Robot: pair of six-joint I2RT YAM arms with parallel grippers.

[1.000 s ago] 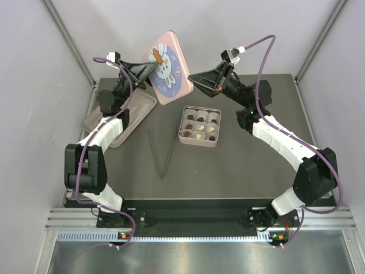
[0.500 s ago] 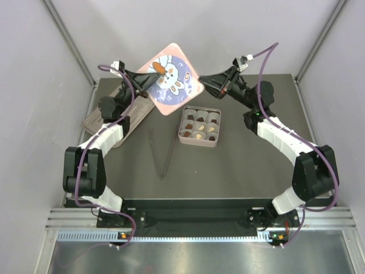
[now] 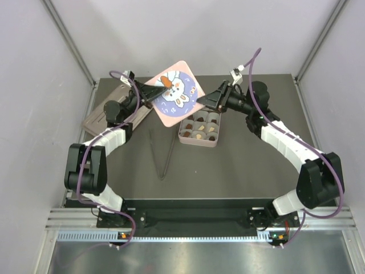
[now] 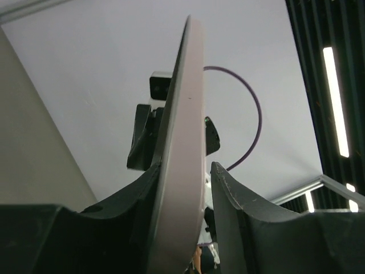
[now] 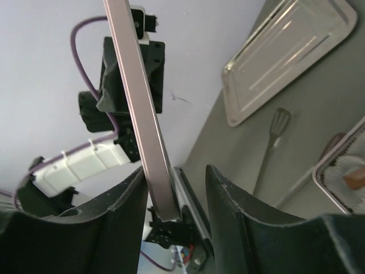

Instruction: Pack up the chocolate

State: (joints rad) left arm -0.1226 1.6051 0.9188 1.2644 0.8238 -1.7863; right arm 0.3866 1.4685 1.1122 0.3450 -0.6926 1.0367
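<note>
The chocolate (image 3: pixel 198 136) is several tiny dark, light brown and cream pieces in white paper cups inside the square pink tin (image 3: pixel 199 142). One piece shows in the right wrist view (image 5: pixel 353 180). The tin's pink lid (image 3: pixel 178 95), printed with a rabbit, hangs tilted in the air just above the tin's far left corner. My left gripper (image 3: pixel 149 98) is shut on the lid's left edge (image 4: pixel 185 103). My right gripper (image 3: pixel 210 100) is open around the lid's right corner (image 5: pixel 134 85); one finger (image 5: pixel 128 194) touches the lid and the other stands apart.
A metal tray (image 3: pixel 112 112) lies at the far left and also shows in the right wrist view (image 5: pixel 291 51). Dark tongs (image 3: pixel 163 152) lie on the table left of the tin. The enclosure walls stand close on both sides.
The lid has come down and toward the tin, turning as it moved. Both grippers have come lower with it.
</note>
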